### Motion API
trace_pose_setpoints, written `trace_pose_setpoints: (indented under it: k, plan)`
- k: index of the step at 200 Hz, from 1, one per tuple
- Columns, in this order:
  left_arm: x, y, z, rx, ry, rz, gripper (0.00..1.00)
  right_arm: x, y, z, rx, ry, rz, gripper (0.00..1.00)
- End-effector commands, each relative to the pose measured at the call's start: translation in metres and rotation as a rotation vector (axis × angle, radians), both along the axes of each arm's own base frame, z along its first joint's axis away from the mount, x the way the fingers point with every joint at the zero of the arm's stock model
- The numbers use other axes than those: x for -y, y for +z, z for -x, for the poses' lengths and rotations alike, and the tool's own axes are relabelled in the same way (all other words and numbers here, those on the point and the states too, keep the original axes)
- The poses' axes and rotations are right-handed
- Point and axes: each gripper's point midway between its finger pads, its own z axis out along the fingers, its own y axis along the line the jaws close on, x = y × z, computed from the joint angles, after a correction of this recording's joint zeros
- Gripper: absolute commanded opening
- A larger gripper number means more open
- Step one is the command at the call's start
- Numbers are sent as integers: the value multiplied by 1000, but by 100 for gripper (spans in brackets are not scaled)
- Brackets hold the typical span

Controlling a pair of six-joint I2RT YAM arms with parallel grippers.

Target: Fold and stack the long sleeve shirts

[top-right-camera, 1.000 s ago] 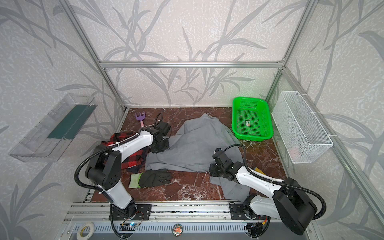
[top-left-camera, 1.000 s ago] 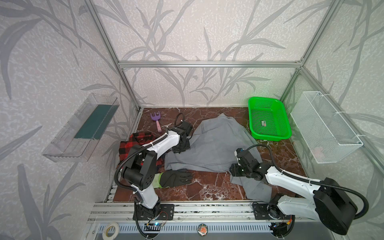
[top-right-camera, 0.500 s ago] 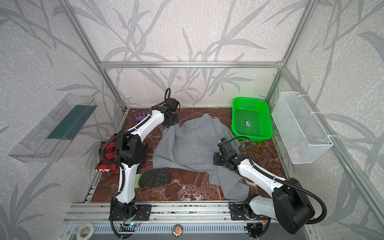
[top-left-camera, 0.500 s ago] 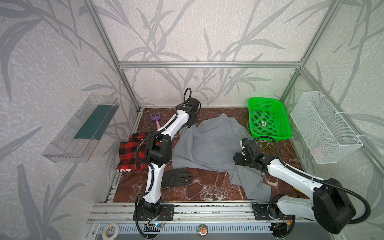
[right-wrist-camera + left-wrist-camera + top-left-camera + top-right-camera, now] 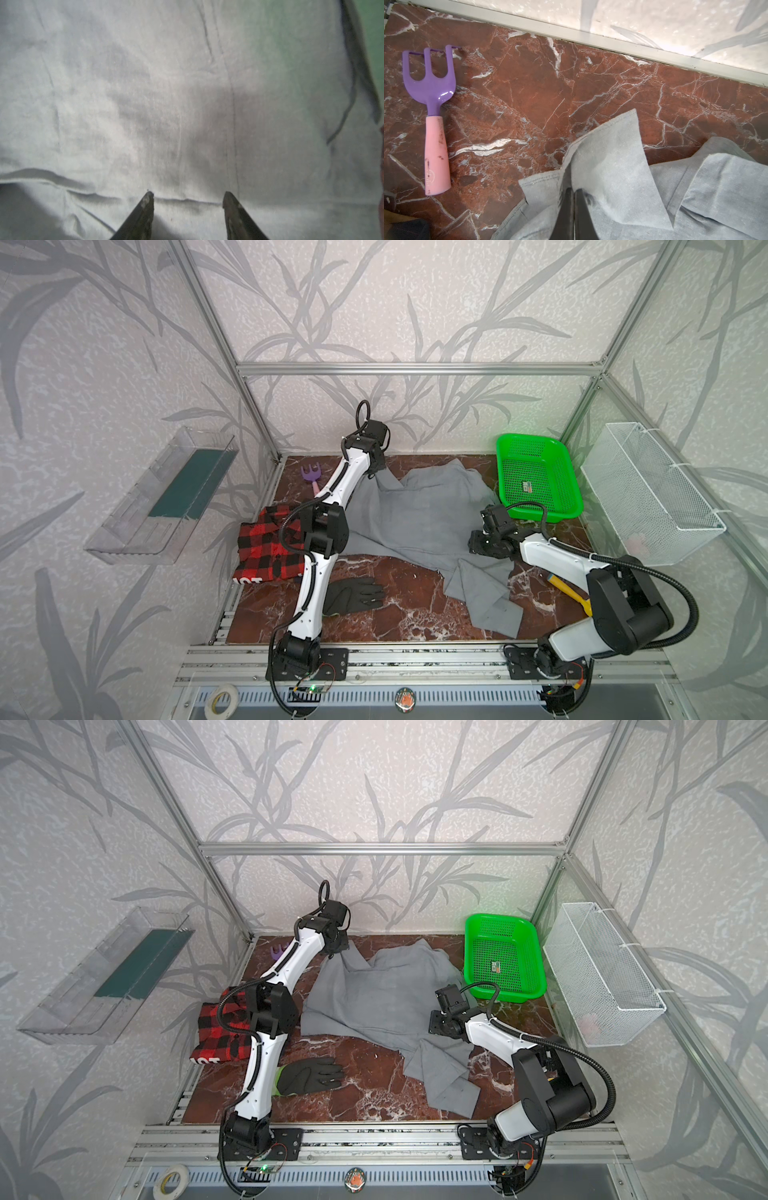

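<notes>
- Left gripper (image 5: 370,475) is reached out to the back of the marble table (image 5: 407,614), close to the rear wall. The jaws are pinched together on a hemmed corner of the grey shirt (image 5: 415,522).
- In the left wrist view the fingers (image 5: 566,209) are pressed tight with no gap. Grey cloth is bunched around them and one flap stands up off the table.
- The grey shirt is spread over the table's middle in both top views (image 5: 374,994), wrinkled. One sleeve trails toward the front right, and its back right edge lies just beside the green basket (image 5: 540,514).
- Right gripper (image 5: 476,542) is low over the shirt's right side. In the right wrist view (image 5: 188,197) the jaws are about half parted with nothing between them. I can't tell whether the tips touch the cloth.
- Red-and-black plaid shirt (image 5: 266,547) is bunched at the table's left edge, its white-lettered hem toward the front. The left arm's elbow partly covers it and hides any contact with the grey shirt.
- Black glove (image 5: 353,593) lies flat at front left, apart from both shirts.
- Purple rake with a pink handle (image 5: 435,124) lies at back left, near the left gripper and not touching the cloth.
- A yellow-handled tool (image 5: 569,593) lies at front right, partly behind the right arm.
</notes>
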Motion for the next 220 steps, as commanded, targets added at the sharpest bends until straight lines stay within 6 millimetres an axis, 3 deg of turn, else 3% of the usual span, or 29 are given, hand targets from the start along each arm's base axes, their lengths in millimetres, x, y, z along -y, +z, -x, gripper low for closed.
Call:
trace_pose_setpoints:
  k: [1,24,43,70,94,109,162,191,217,220]
  plan:
    - [-3,6,3,-13,1,18,4,3,-1,-22,9,-71,-4,54]
    - [3,28,12,-2,-19,68,27,1,-13,-34,-39,-92,-28,54]
    - [8,58,27,12,-38,124,35,0,-25,-45,-72,-105,-48,54]
    - [0,95,58,56,-21,152,55,6,-25,-61,-49,-121,-5,54]
    - [-9,106,95,79,-4,187,64,6,-25,-78,-54,-117,11,54]
    - [-13,100,124,76,1,213,77,8,-27,-85,-64,-126,9,54]
    - [-30,44,215,1,42,263,77,13,-16,-107,-21,-119,5,54]
    - [-30,10,250,-96,51,265,77,14,16,-108,35,-105,8,54]
    - [-40,-18,276,-191,104,229,77,8,59,-96,101,-76,-59,55]
    - [-42,-21,278,-196,111,221,77,6,71,-93,123,-68,-76,55]
